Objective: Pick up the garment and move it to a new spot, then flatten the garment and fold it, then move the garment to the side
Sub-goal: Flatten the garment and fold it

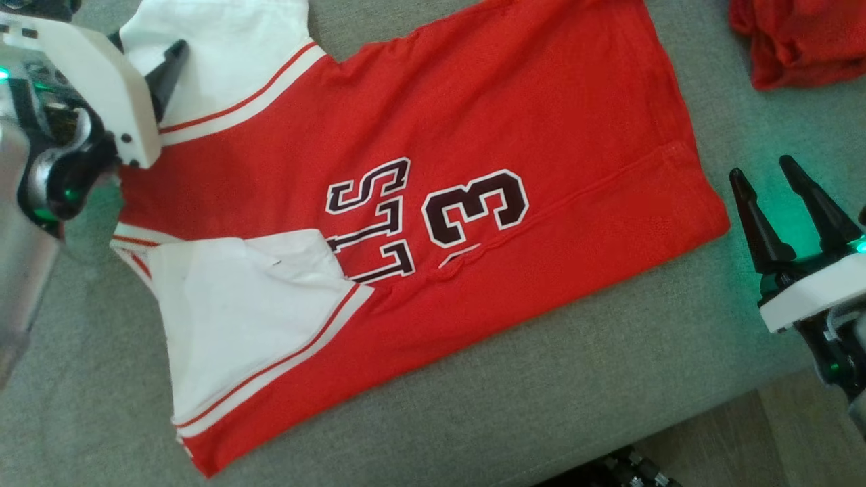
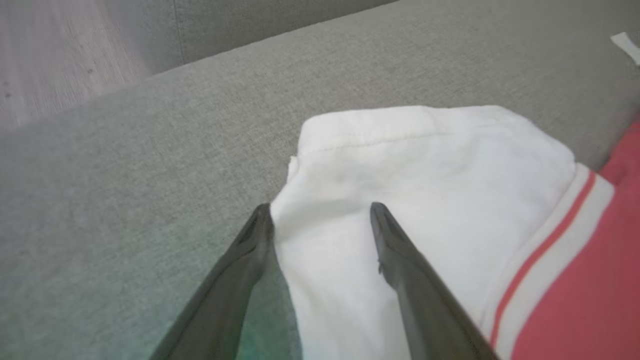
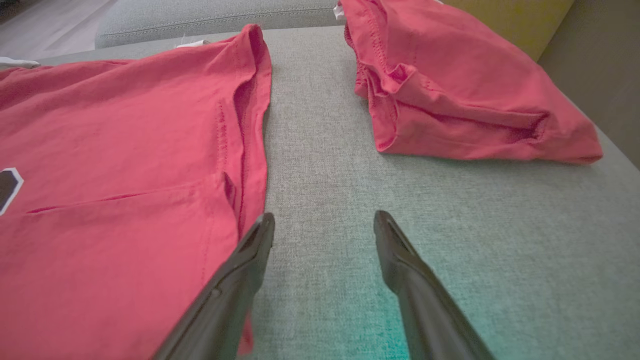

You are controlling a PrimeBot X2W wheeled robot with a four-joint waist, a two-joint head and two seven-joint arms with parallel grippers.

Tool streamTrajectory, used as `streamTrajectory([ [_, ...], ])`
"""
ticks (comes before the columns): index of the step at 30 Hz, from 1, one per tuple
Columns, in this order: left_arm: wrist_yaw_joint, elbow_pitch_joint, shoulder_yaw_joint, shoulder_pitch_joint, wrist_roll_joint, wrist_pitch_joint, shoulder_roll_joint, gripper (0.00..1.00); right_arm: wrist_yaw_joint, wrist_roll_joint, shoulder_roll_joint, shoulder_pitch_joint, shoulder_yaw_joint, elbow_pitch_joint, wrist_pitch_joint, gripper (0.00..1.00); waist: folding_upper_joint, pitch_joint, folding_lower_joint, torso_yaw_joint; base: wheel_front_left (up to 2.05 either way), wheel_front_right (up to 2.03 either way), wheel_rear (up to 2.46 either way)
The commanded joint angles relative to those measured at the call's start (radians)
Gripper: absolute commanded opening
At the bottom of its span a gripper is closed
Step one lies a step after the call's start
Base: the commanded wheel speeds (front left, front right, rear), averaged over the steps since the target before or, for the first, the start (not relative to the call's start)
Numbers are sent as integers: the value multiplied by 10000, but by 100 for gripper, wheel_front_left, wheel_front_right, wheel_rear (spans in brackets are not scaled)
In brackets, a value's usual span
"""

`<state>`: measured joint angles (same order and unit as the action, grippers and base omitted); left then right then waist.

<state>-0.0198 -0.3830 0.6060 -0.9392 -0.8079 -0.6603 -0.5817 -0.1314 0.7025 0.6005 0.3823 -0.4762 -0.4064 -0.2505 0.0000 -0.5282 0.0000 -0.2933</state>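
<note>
**Red shirt spread on grey cushion, both claws wide and empty**

Red fabric makes up the body of the garment [image 1: 433, 223]. It lies spread across the middle of the head view, with the neck end toward 9 o'clock and the hem toward 3 o'clock. Its two sleeves are white, each joined to the red by a white band with a thin red stripe. The upper sleeve [image 1: 223, 54] is at 11 o'clock. The lower sleeve [image 1: 237, 318], at 7 o'clock, is folded in over the chest and covers a corner of the print. Dark maroon lettering [image 1: 372, 220] and a numeral 3 [image 1: 473, 206], both outlined in white, sit at the centre. A long crease runs from the numeral toward the stitched hem. The cloth looks soft, matte and mostly smooth.

It rests on a cushion [image 1: 609, 379] of coarse grey woven fabric. A second red cloth [image 1: 798, 40], crumpled, lies at 1 o'clock, apart from the hem.

The left gripper [image 2: 321, 210], at 10 o'clock, has its tapered dark fingers spread wide over the upper sleeve and grips nothing. I cannot tell whether the tips touch the cloth. The right gripper [image 1: 761, 169], at 3 o'clock, also stands wide and empty over bare cushion just beside the hem.
</note>
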Motion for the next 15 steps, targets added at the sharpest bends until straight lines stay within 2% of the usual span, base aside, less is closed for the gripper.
streamTrajectory([
  [1, -61, 328, -446, -65, -191, -118, -227, 100, 7, -90, 247, -94, 36, 107, -112, 100, 0, 1, 0, 5, 0, 0, 0],
  [9, -348, 938, -490, -187, -715, -204, 144, 100, 7, -216, 145, -167, 260, 57, -112, 100, 0, 44, 0, -13, 0, 0, 0],
  [15, -518, 1167, -231, -462, -180, 126, 47, 100, 7, -303, 35, -219, 294, 39, -112, 100, 0, 114, 0, -80, 0, 0, 0],
])
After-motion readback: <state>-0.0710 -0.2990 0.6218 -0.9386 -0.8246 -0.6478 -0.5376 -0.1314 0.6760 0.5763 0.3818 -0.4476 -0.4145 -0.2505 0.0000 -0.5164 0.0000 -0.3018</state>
